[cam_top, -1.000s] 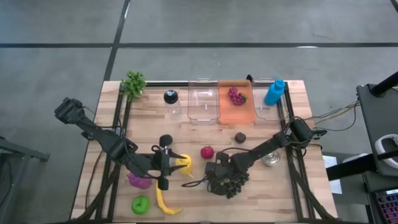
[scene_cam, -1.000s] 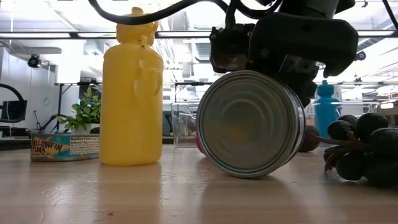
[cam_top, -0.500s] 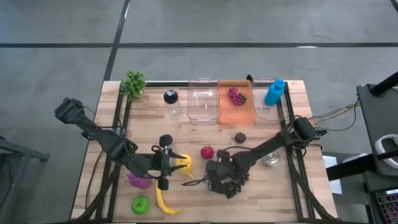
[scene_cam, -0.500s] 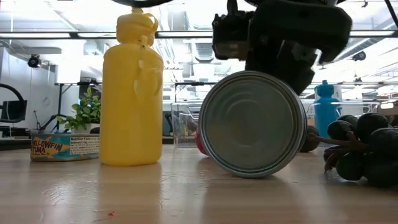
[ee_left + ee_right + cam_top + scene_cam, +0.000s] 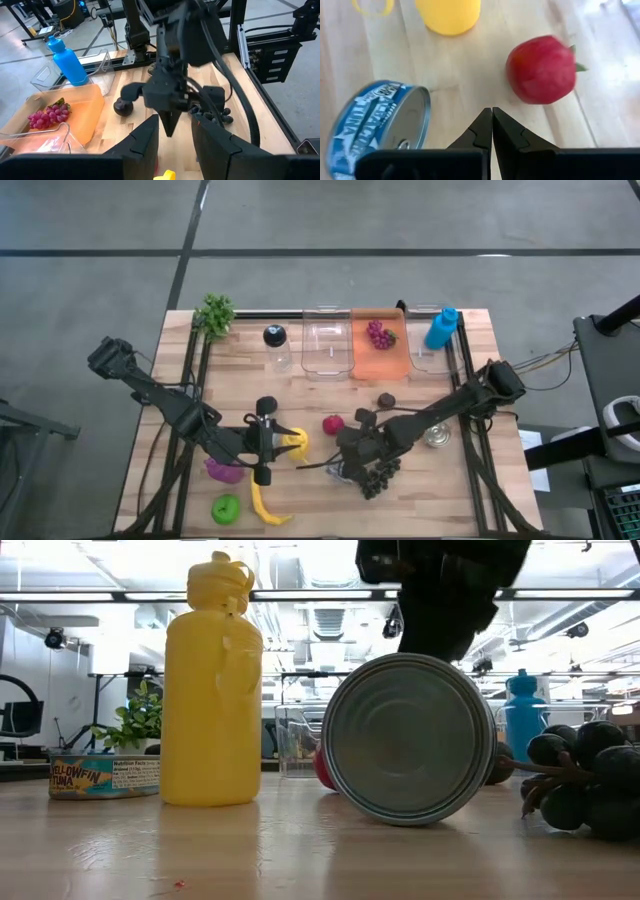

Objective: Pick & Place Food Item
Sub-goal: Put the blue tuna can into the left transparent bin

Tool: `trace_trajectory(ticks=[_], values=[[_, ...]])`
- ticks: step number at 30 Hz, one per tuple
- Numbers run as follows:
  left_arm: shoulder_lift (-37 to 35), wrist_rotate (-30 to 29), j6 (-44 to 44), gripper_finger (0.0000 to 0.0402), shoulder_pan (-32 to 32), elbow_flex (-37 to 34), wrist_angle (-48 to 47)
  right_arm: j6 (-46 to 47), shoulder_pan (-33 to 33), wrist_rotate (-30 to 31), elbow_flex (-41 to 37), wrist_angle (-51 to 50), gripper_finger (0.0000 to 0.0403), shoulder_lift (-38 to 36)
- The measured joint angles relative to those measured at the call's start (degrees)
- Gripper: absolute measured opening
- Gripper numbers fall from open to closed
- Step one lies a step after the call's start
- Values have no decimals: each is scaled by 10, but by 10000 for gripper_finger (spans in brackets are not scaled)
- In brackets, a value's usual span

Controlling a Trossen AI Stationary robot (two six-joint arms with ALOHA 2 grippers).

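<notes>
On the wooden slatted bench (image 5: 300, 395), the right pincer (image 5: 492, 116) hangs with its two dark fingers pressed flat together, holding nothing. In the high view it sits near the bench's middle (image 5: 352, 448), just above a blue-labelled tuna can (image 5: 375, 129) lying on its side and a bunch of dark purple grapes (image 5: 377, 473) right beside it. A round red fruit with a small green leaf (image 5: 541, 69) lies close ahead of the fingertips, apart from them, and the base of a yellow plastic squeeze bottle (image 5: 448, 15) stands a little farther on.

The left pincer (image 5: 172, 137) is held high at the bench's left-front part, its fingers standing partly apart; whether they clasp anything cannot be told. In the high view it is next to the yellow bottle (image 5: 294, 445), with a purple item (image 5: 224, 471), a green round fruit (image 5: 226, 508) and a yellow banana (image 5: 264, 505) nearby.

From bench height, the tuna can's silver end (image 5: 409, 738) fills the centre, the yellow bottle (image 5: 214, 690) stands upright to one side, and a second, flat yellowfin tuna tin (image 5: 104, 777) sits further off.

Along the far edge are two clear plastic tubs (image 5: 327, 340), an orange tray (image 5: 378, 360) holding red grapes (image 5: 379, 334), a blue bottle (image 5: 441, 327), a black-capped clear jar (image 5: 276, 345) and a small green plant (image 5: 214, 313). A dark round fruit (image 5: 386, 401) lies between the tray and the right arm.
</notes>
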Motion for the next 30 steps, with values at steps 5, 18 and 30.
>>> trace_trajectory(ticks=[5,18,30], values=[[0,0,0,118,0,0,0,1,24,21,1,3,8,-21],[0,0,0,118,0,0,-4,-5,105,39,1,7,8,-47],[0,0,0,118,0,0,-4,-47,102,-21,1,7,14,-47]])
